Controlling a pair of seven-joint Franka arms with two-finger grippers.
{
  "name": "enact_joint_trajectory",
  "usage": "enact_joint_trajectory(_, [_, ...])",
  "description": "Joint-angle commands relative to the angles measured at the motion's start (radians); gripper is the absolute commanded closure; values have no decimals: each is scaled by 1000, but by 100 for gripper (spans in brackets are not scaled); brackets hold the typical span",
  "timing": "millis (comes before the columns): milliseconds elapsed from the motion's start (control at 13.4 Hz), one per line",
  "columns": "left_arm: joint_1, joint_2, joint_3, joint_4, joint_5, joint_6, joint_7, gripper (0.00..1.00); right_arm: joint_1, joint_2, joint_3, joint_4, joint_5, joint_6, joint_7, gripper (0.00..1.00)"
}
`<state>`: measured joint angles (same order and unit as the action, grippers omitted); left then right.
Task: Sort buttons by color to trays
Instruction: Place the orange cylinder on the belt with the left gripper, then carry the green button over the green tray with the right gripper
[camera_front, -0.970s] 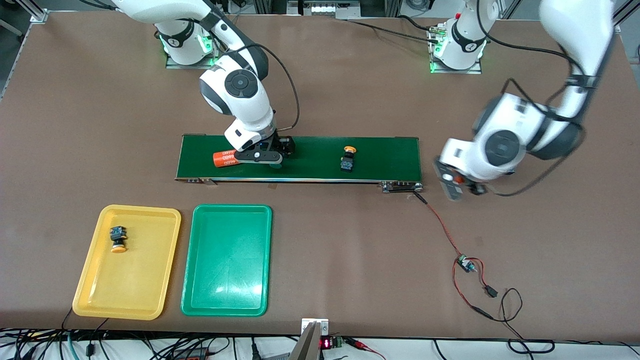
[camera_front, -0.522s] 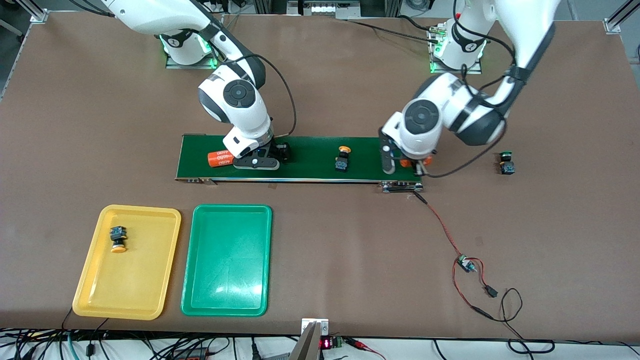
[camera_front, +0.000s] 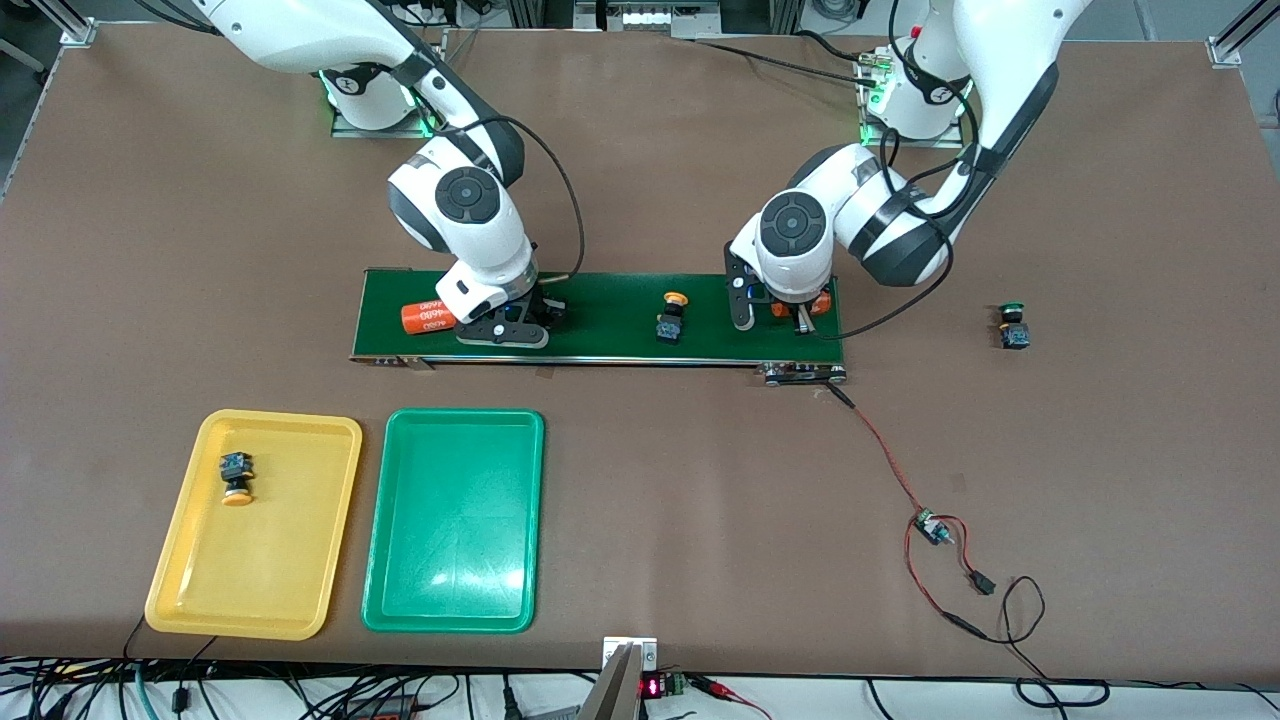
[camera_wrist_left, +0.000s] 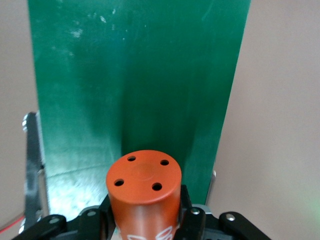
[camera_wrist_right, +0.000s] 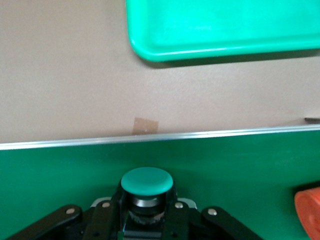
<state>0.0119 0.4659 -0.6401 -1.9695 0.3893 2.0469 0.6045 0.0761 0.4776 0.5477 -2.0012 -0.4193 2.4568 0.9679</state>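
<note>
My right gripper (camera_front: 508, 326) is low on the dark-green conveyor belt (camera_front: 620, 345). It is shut on a green button (camera_wrist_right: 146, 181), which its hand hides in the front view. My left gripper (camera_front: 790, 312) is over the belt's end nearest the left arm, shut on an orange cylinder (camera_wrist_left: 144, 192). A yellow button (camera_front: 670, 318) lies on the belt between the grippers. Another yellow button (camera_front: 236, 478) lies in the yellow tray (camera_front: 190, 590). A second green button (camera_front: 1013, 328) stands on the table toward the left arm's end. The green tray (camera_front: 455, 580) holds nothing.
An orange cylinder with white print (camera_front: 424, 317) lies on the belt beside my right gripper; it also shows in the right wrist view (camera_wrist_right: 307, 212). A small circuit board with red wires (camera_front: 935, 528) lies on the table near the belt's end.
My left arm swung from the table at its own end to over the belt's end, carrying the orange cylinder. The yellow button, printed cylinder and right gripper shifted along the belt toward the right arm's end.
</note>
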Motion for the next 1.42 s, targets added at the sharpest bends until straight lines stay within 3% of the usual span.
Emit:
enact_joint_trajectory(0, [-39, 5, 28, -12, -4, 35, -20, 0, -19, -8, 1, 28, -10, -9, -6, 91])
enact_joint_trajectory(149, [-38, -15, 28, -11, -4, 30, -19, 0, -36, -36, 1, 76, -3, -83, -26, 91])
enact_joint_trajectory(373, [-26, -104, 52, -3, -6, 19, -14, 0, -38, -39, 1, 250, 22, -301, -142, 91])
enact_joint_trajectory(522, [-17, -168, 92, 1, -16, 13, -15, 0, -47, -40, -14, 326, 82, -322, -245, 91])
enact_joint_trajectory(672, [2, -231, 128, 12, -21, 4, -25, 0, -61, -39, -41, 366, 83, -317, -334, 91])
enact_joint_trajectory(896, [14, -260, 233, 15, -24, -54, -144, 0, -53, 2, -115, 439, 93, -311, -535, 91])
enact_joint_trajectory(1045, [22, -260, 313, 14, -30, -74, -189, 0, -53, 44, -161, 490, 169, -314, -622, 91])
enact_joint_trajectory(1343, [22, -208, 488, 3, -52, -122, -273, 0, -55, 153, -215, 512, 197, -268, -872, 91])
